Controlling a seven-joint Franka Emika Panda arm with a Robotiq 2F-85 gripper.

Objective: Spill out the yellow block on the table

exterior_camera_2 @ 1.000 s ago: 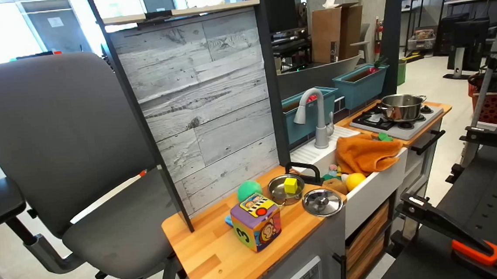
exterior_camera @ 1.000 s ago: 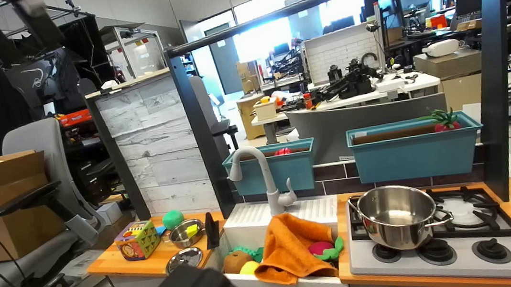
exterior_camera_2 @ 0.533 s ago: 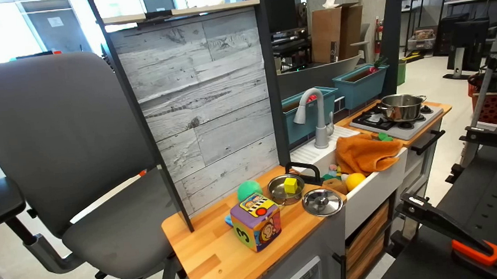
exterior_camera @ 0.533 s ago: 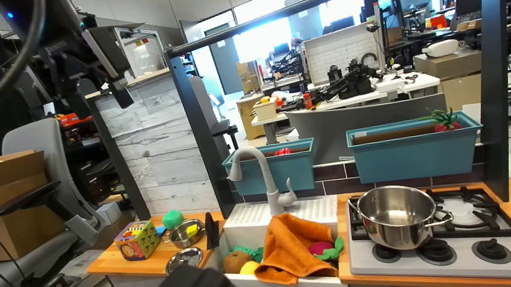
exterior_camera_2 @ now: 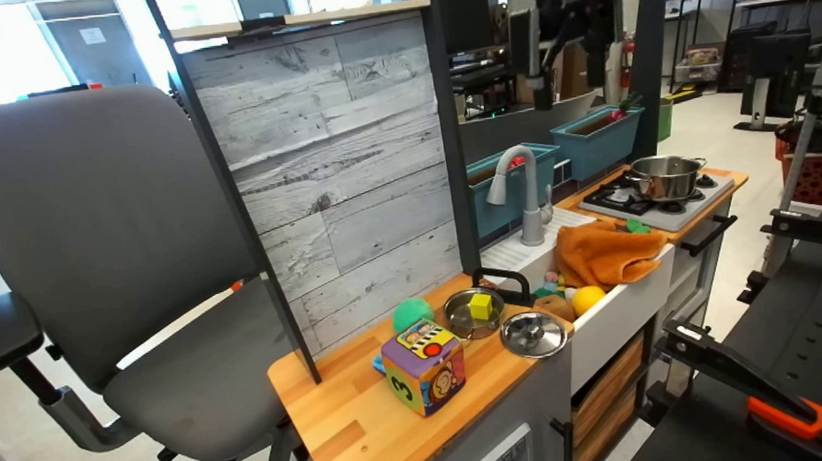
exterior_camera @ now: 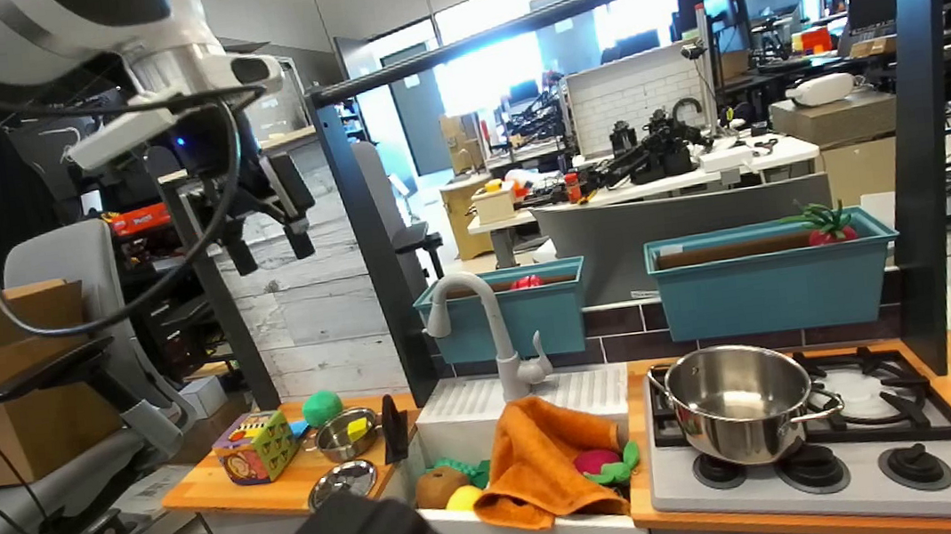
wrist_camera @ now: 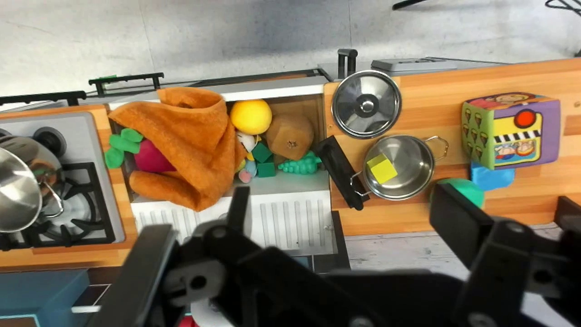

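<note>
So the small pot point(wrist_camera: 415, 167) holds the yellow block point(wrist_camera: 381, 169), presumably for tipping out — end effector point(exterior_camera: 271, 250) spread wide, empty.

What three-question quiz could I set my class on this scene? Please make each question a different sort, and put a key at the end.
1. Multiple choice. Where is the yellow block?
A) In the sink
B) In the small pot
C) On the stove

2. True or false? The lid is off the small pot and lies on the table.

3. Fill the gap. The gripper is ____ and holds nothing.

Key:
1. B
2. True
3. open
</note>
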